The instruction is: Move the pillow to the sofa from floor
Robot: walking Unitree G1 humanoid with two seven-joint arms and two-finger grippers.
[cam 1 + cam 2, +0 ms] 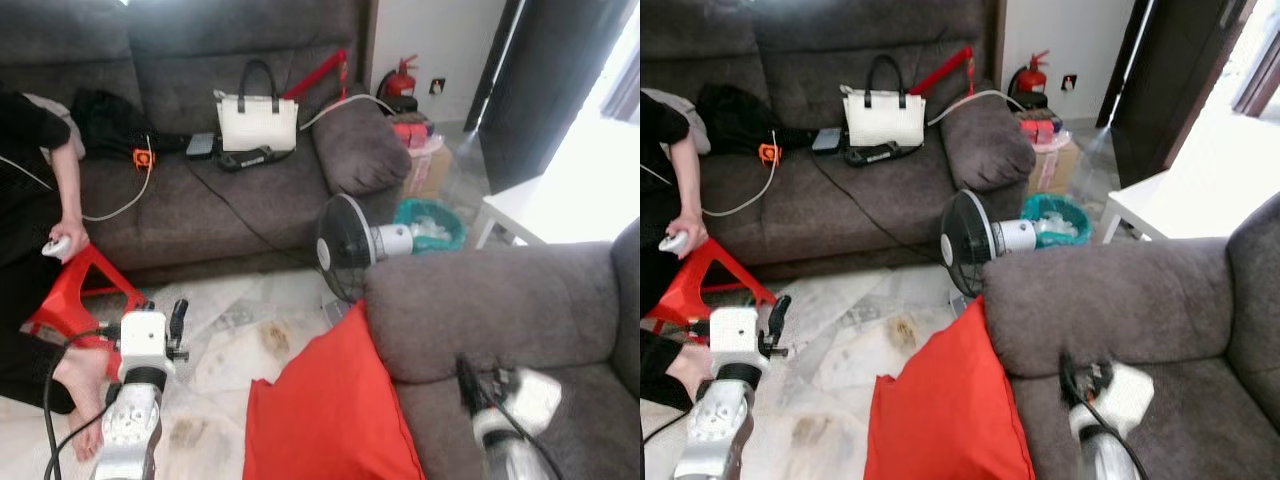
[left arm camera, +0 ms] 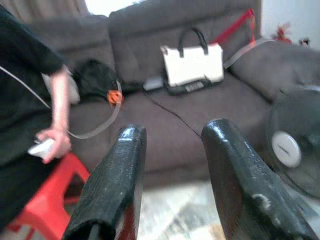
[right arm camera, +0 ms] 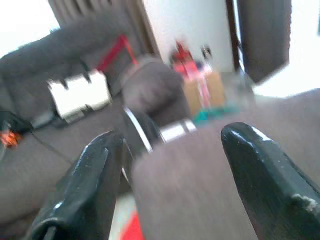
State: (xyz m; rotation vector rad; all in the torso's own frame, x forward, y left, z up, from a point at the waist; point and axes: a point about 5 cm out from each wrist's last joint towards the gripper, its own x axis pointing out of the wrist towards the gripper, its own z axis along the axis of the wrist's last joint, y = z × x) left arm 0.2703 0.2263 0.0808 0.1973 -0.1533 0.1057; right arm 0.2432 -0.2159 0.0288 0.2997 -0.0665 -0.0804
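An orange-red pillow [image 1: 330,410] stands on the marble floor and leans against the armrest of the near grey sofa [image 1: 500,300]. My left gripper [image 1: 178,310] is raised at the lower left, to the left of the pillow and apart from it. In the left wrist view its fingers [image 2: 125,165] are open with nothing between them. My right gripper [image 1: 466,378] hovers over the near sofa's seat, to the right of the pillow. The right wrist view shows that gripper [image 3: 175,137] open and empty too.
A standing fan [image 1: 350,245] sits just beyond the near armrest. The far sofa [image 1: 200,200] holds a white handbag [image 1: 257,122], cables and small devices. A person [image 1: 30,200] sits at the left beside a red stool [image 1: 85,290]. A white table [image 1: 520,205] and a teal bin [image 1: 430,222] are at the right.
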